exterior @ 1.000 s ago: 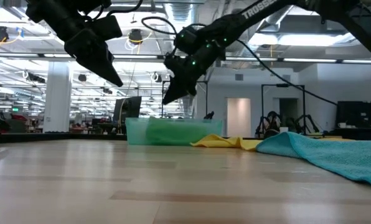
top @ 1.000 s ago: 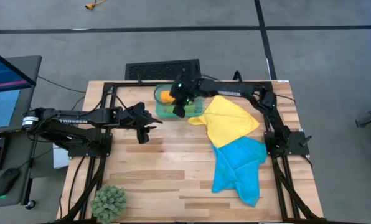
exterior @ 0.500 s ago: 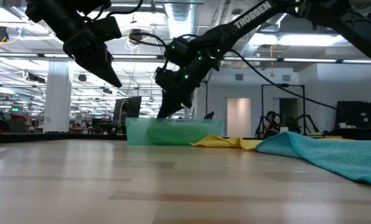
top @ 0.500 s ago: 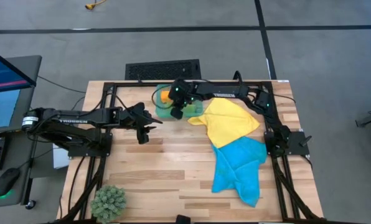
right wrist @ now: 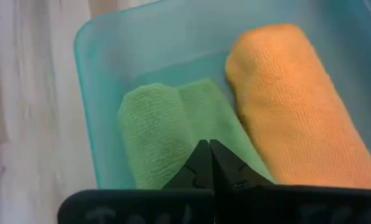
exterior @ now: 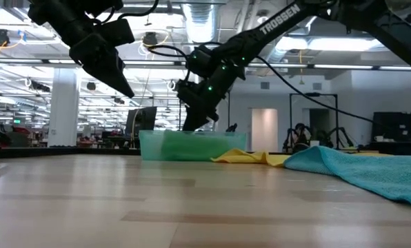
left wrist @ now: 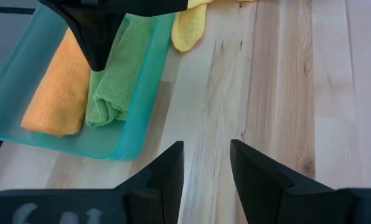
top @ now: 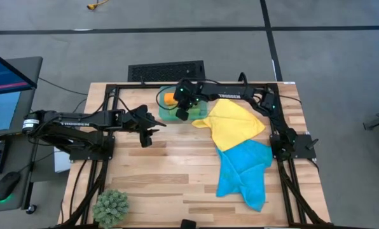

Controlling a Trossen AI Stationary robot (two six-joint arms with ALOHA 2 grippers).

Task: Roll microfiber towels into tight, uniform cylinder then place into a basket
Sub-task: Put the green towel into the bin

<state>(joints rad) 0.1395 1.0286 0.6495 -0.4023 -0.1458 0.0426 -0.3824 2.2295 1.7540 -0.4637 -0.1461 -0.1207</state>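
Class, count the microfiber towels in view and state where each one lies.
4. The orange towel and green towel lie rolled side by side in the basket; the yellow towel and blue towel lie unrolled on the table.

Open-plan robotics lab: distant arm rigs [exterior: 316, 134]

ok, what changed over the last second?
The right pincer, shut, dipped toward the translucent teal plastic basket and now hangs just above the rolled green microfiber towel, gripping nothing. Unchanged: the left pincer hovers over bare table; rolled orange towel in the basket, flat yellow towel and blue towel beside it.
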